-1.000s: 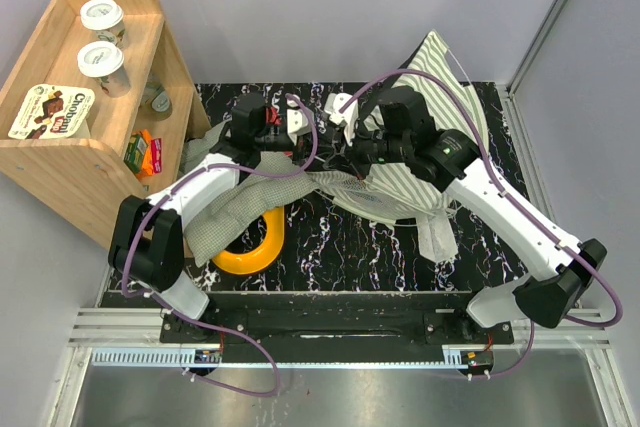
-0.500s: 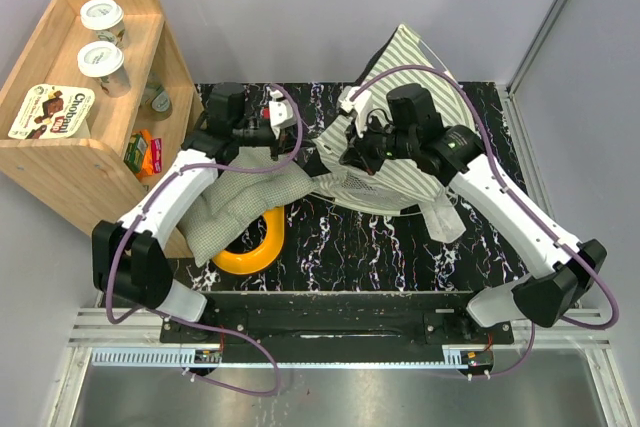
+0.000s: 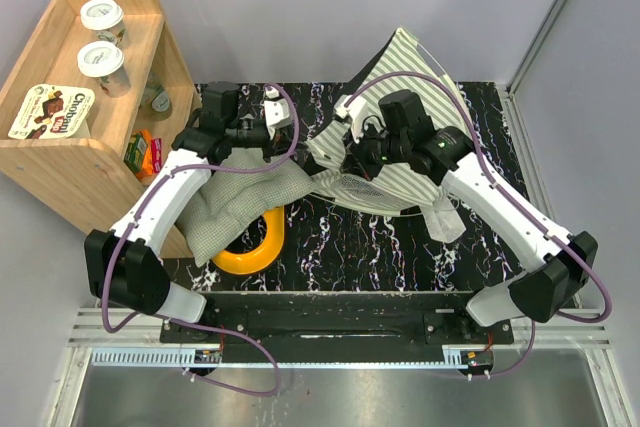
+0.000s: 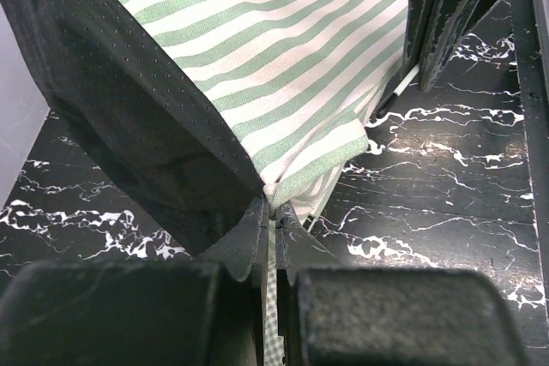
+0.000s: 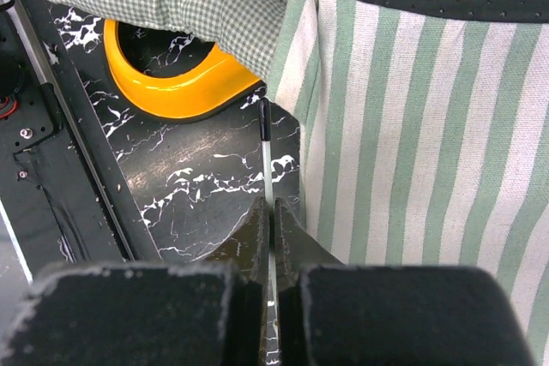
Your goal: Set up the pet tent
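1. the pet tent (image 3: 405,62) lies slumped on the black marbled table (image 3: 340,237), beyond and to the right of the yellow ring (image 3: 262,249). one striped panel stands raised at its far side.
2. the left gripper (image 4: 273,212) sits beyond the yellow ring, its jaws pressed together on a corner of the tent's green-and-white striped fabric. a dark dotted lining hangs from the same corner.
3. the right gripper (image 5: 269,212) sits beyond and to the right of the ring, jaws clamped on a thin pole (image 5: 267,160). the pole is white with a black tip, runs just beside the tent's striped edge, and points toward the ring, its tip stopping short of it.
4. a small-checked cushion (image 3: 235,202) lies over the far-left part of the ring and hides some of it. its right end meets the tent's fabric.
5. a wooden shelf (image 3: 70,162) stands to the left of the ring and beyond it, with two lidded cups and a flat box on top.
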Controlling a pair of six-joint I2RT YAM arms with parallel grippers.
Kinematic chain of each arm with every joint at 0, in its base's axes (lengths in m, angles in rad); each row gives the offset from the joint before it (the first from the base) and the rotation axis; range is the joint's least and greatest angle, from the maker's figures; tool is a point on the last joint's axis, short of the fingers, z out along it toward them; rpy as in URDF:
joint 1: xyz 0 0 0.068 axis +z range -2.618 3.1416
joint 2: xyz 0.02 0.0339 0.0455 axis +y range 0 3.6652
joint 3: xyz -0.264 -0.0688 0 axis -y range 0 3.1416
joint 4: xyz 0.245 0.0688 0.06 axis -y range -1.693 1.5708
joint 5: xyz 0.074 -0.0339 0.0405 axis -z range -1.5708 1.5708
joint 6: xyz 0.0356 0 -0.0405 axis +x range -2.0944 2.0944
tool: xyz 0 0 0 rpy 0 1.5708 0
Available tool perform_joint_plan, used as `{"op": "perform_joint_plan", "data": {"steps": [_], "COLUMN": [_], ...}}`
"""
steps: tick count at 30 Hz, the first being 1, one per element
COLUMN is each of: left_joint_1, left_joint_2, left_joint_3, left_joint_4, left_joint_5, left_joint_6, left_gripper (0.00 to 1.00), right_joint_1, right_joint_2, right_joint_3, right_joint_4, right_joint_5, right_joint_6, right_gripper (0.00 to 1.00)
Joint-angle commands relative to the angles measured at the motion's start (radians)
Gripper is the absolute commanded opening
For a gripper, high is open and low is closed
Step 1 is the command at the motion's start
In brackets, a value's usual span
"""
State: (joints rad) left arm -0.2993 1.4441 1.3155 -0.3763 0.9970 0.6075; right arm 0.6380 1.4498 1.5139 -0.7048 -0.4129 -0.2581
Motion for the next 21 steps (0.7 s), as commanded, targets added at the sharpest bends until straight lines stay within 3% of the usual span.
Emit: {"op": "perform_joint_plan", "data": {"steps": [1, 21], "left_joint_1": [0.037, 0.048], "left_joint_2": [-0.016, -0.024], "left_joint_3": [0.056, 0.054], "left_joint_4": [-0.024, -0.058], "left_joint_5": [-0.048, -0.041], "left_joint_6": [0.026, 0.038], "left_gripper": [0.0, 0.0], "right_joint_1": [-0.024, -0.023], "right_joint_2": [0.013, 0.08], "right_joint_3": [-0.032, -0.017], "right_joint_4": [-0.148, -0.187], "right_joint_5": [0.074, 0.204], "right_joint_6": [0.003, -0.027], "right_gripper": [0.0, 0.0]}}
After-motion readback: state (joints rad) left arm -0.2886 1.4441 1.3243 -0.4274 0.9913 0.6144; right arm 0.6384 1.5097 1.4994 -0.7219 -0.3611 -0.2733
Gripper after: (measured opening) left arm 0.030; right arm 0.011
